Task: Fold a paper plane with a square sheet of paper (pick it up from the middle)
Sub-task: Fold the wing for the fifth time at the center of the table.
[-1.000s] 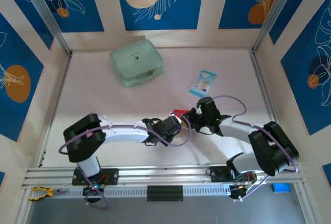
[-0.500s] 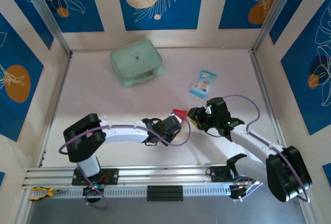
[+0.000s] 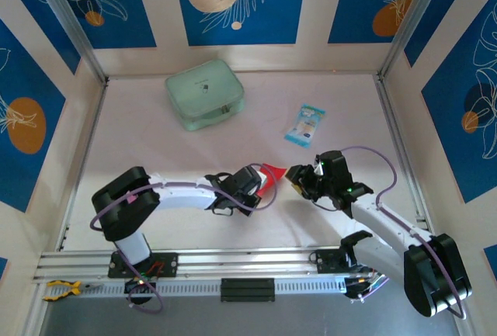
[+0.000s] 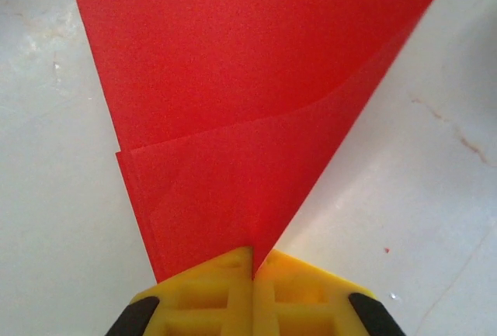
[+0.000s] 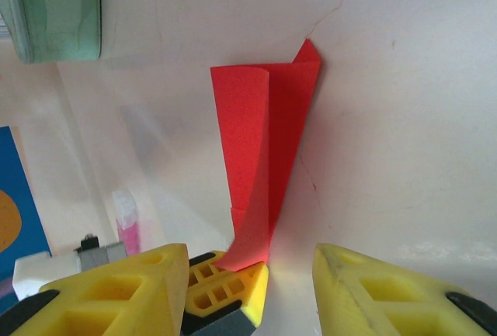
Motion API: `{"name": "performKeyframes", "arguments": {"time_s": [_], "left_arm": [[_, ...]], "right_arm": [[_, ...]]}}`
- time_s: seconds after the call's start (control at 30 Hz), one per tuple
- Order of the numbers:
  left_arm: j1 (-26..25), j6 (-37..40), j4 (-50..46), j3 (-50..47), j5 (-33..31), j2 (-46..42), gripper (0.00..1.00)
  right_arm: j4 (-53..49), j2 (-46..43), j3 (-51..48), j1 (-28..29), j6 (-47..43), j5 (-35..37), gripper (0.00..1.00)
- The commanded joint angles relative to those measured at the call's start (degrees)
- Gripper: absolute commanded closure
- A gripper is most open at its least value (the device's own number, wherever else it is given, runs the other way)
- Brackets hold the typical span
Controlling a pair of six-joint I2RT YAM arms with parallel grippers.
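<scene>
red paper (image 4: 233,103) | tip pinched in left gripper (image 4: 252,262) (right gripper (image 5: 250,258) just beside)

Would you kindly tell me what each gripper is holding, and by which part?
The left gripper pinches the folded red paper by its narrow tip; the right gripper is open, holding nothing.

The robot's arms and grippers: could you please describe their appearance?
The left arm and right arm have white links, black joint housings and looping purple cables. The left gripper and right gripper have yellow latticed fingers with black trim.
</scene>
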Motion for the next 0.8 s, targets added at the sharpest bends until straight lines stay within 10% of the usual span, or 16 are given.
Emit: {"name": "performKeyframes", "arguments": {"time_s": [0.0, 0.77], "left_arm": [[2.22, -1.99, 4.27, -1.98, 9.38, -0.46, 0.99], [11.23, -12.91, 21.13, -4.81, 36.19, 6.04, 0.98]], "right_arm": [[0.95, 0.44, -1.02, -0.3, -1.21, -2.01, 0.54], [13.28, 14.15, 2.05, 3.24, -11.11, -11.27, 0.75]]}}
